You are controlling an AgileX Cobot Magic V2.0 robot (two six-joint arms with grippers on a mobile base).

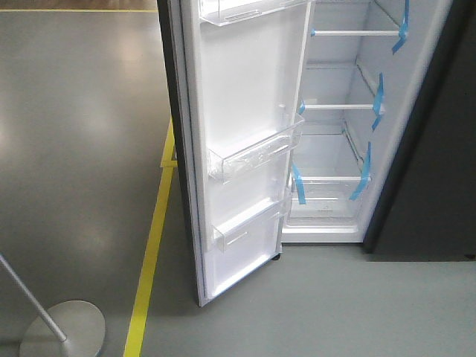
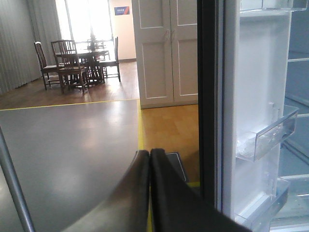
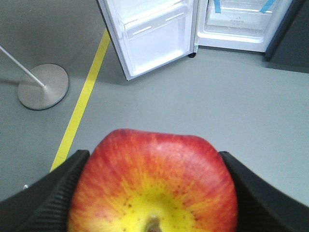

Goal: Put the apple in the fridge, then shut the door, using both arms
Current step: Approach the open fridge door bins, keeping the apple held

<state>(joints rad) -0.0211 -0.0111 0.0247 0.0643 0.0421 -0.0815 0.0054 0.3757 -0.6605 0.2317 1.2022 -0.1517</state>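
1. Carrying the apple (image 3: 153,179) to the fridge (image 1: 335,149) looks like the step in hand. The right gripper (image 3: 153,193) is clamped on the apple, with one finger on each flank and the stem dimple facing the camera. The fruit hangs over bare floor (image 3: 203,106), well short of the fridge.
2. The door (image 1: 238,111) stands wide open, its white inner face and clear bins turned toward the robot. The compartment lies to the right of it. The approach should run right of the door's free edge, so the arm misses the bin (image 1: 256,152) jutting from it.
3. The middle shelf (image 1: 338,106), which has blue tape on its front edge, seems a fair target. Aim well behind that front edge, so a round apple cannot roll out.
4. The skin is probably smooth, so I would hold the squeeze steady all the way. Set the apple down on the shelf before letting go, not above it.
5. The left gripper (image 2: 150,164) has its fingers pressed together with nothing between them. It sits near the door's dark outer edge, a good side for the push later. It should keep off the door until the right arm is out.
6. The stand (image 1: 63,327) sits left of the yellow line (image 1: 152,245), well apart from the route.
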